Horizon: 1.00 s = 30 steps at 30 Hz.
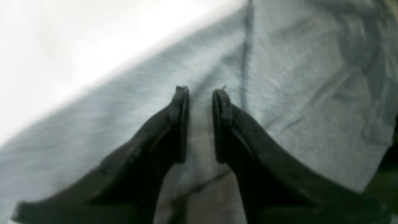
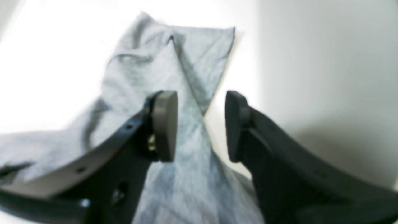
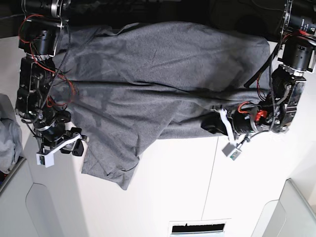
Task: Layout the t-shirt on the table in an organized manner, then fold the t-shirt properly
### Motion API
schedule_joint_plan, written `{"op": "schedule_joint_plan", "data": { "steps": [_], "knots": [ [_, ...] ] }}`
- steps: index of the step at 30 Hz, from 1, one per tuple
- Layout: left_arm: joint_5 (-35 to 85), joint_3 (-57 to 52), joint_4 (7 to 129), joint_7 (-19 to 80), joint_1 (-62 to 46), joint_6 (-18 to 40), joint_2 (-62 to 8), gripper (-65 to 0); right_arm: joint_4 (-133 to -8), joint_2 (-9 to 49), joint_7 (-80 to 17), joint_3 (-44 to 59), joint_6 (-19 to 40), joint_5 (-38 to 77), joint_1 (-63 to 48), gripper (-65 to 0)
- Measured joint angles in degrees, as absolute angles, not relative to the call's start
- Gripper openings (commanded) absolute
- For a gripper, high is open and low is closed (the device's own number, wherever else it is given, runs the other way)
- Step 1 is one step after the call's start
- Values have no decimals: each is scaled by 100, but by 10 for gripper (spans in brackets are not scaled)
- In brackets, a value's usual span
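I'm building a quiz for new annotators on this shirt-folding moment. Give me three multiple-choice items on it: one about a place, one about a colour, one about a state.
1. Where does the heather-grey cotton t-shirt lie?
A. spread on the smooth white table
B. inside a bin
C. on the floor

2. What colour are the wires on both arms?
A. green
B. red
C. yellow

3. How stands the right gripper?
A. clamped flat on a sleeve
B. out of view
C. jaws apart, nothing between them

Answers:
1 A, the base view shows it spread over the tabletop.
2 B, red wires loop near each wrist.
3 C, the right wrist view shows a clear gap between the pads.
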State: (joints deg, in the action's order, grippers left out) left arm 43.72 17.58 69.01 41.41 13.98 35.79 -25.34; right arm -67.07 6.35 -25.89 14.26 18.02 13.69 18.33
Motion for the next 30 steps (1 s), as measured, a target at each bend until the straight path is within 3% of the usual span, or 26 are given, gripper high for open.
{"op": "schedule_joint_plan", "data": {
  "steps": [4, 10, 12, 15, 16, 20, 30],
  "knots": [
    [3924, 2263, 6899, 3852, 1398, 3542, -2193, -499, -5636, 493, -2235, 825, 1385, 917, 2401, -308],
    [3533, 2482, 6899, 3844, 1400, 3343, -1765, -499, -4418, 510, -2016, 338, 1323, 808, 2803, -311],
    [3538, 2480, 6899, 3760, 1400, 3345, -1741, -499, -4329, 510, -2016, 296, 1326, 794, 2877, -374],
    [3494, 2480, 6875, 3699, 1400, 3343, -1745, -499, -4322, 508, -1817, 292, 1527, 550, 2845, -617],
    [3463, 2480, 6834, 3649, 1400, 3343, -1745, -499, -4340, 508, -1763, 290, 1647, 489, 2829, -650],
    [3269, 2480, 6530, 3404, 1402, 3164, -1728, -499, -4792, 508, -1826, 290, 1671, 401, 2777, -650],
    [3321, 2469, 6036, 3015, 1481, 3199, -1726, -499, -7378, 523, -2777, 290, 1671, 639, 1944, -650]
  ]
}}
